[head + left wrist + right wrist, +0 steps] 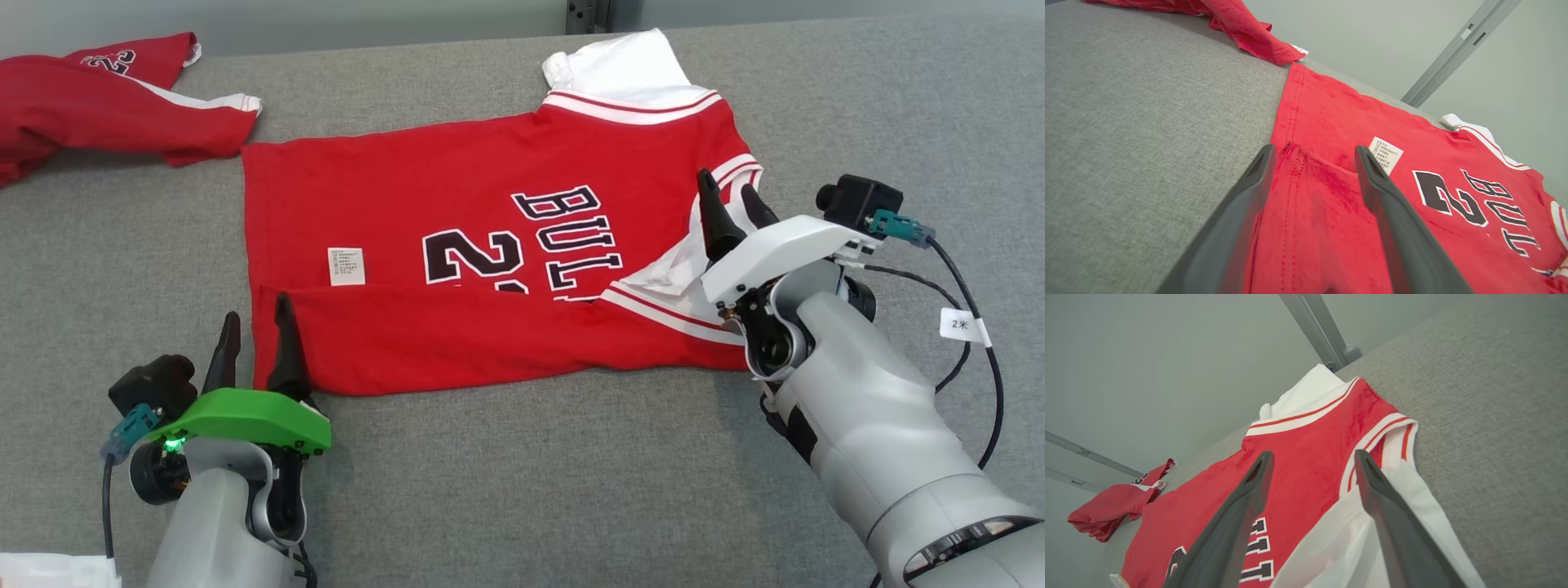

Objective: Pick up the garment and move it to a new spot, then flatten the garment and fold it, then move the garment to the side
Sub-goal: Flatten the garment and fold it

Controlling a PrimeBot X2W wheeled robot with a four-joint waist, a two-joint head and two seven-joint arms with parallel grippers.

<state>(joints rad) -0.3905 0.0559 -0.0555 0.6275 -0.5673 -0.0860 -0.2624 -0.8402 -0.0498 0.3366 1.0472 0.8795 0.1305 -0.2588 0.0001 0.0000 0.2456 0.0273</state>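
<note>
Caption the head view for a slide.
Open left gripper and open right gripper at a partly folded red basketball jersey on grey table.

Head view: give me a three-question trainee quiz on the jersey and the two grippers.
1. True or false: the near edge of the red jersey is folded up over part of its lettering.
2. The left gripper is: A) shut on the hem; B) open at the folded near-left corner; C) open over the collar.
3. Fill in: the white care label lies nearer the ___ gripper than the right gripper.
Key: 1 true; 2 B; 3 left.
</note>
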